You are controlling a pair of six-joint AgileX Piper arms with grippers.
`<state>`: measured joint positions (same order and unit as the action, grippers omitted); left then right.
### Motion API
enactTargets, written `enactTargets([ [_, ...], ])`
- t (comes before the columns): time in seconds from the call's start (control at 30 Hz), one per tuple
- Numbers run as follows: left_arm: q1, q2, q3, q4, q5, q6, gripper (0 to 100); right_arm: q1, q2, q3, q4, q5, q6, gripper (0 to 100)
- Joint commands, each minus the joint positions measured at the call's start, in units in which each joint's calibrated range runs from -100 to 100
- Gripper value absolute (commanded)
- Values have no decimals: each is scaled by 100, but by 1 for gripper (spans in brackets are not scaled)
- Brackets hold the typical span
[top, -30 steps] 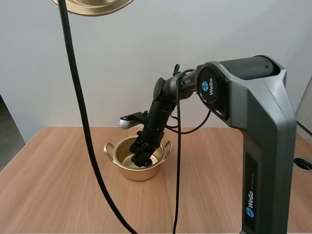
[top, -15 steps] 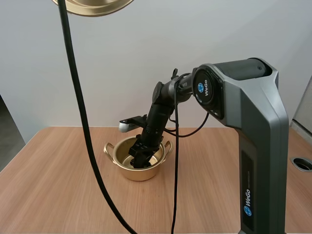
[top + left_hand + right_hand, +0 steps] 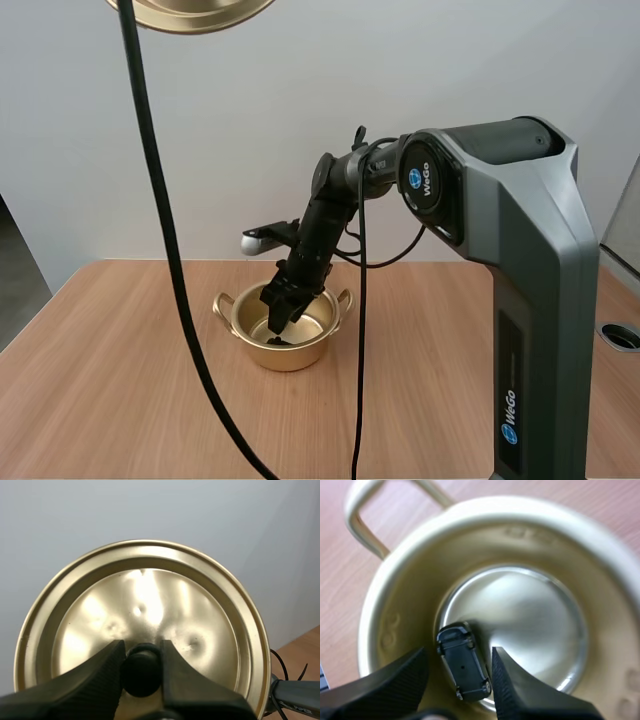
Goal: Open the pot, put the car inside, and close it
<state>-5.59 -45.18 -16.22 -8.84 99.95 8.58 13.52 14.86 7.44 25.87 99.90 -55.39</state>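
Your car (image 3: 464,661) is small, hard and light, and it can roll on its wheels. It lies on the shiny floor of the pot (image 3: 285,340), close to the wall. The pot sits on the bench (image 3: 120,380), in the lower middle of the high view. If you need to pick the car up, take it by its two long sides.

Your right end effector (image 3: 280,318) hangs down inside the pot. It is open, wider than the car. One finger stands on each side of the car. I see a little gap on both sides, so I think it holds nothing.

The lid (image 3: 140,605) is thin metal. It looks light and stiff, but smooth and slippery. So the round black knob (image 3: 141,675) is the best place to hold it. Your left end effector (image 3: 141,651) is closed on that knob and pinches it between both fingers. It holds the lid high up, at the upper left of the high view, far from the pot.
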Motion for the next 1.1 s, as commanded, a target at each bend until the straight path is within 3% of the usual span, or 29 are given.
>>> enactTargets([
  [0.0,1,-4,0,-1,5,7,0,-110,-152,-314,-32,10,-1,62],
  [0.2,1,67,0,-1,5,7,0,-977,-808,-790,-47,10,55,46],
  [0.3,1,212,0,-12,5,7,0,-1539,-1123,-792,237,10,67,21],
  [0.33,1,301,17,-52,5,7,0,-1772,-1256,-792,505,10,67,4],
  [0.37,1,378,81,-95,5,7,0,-1944,-1390,-792,720,10,67,0],
  [0.47,1,568,383,-311,5,49,0,-2288,-1732,-792,1020,10,53,0],
  [0.57,1,770,791,-442,5,213,0,-2411,-2083,-792,1027,10,53,0],
  [0.8,1,1274,1997,-442,5,403,0,-2467,-2863,-792,1070,-37,53,0],
  [1.07,1,1741,3530,-408,-825,680,0,-2467,-3431,-792,1915,-40,65,0],
])
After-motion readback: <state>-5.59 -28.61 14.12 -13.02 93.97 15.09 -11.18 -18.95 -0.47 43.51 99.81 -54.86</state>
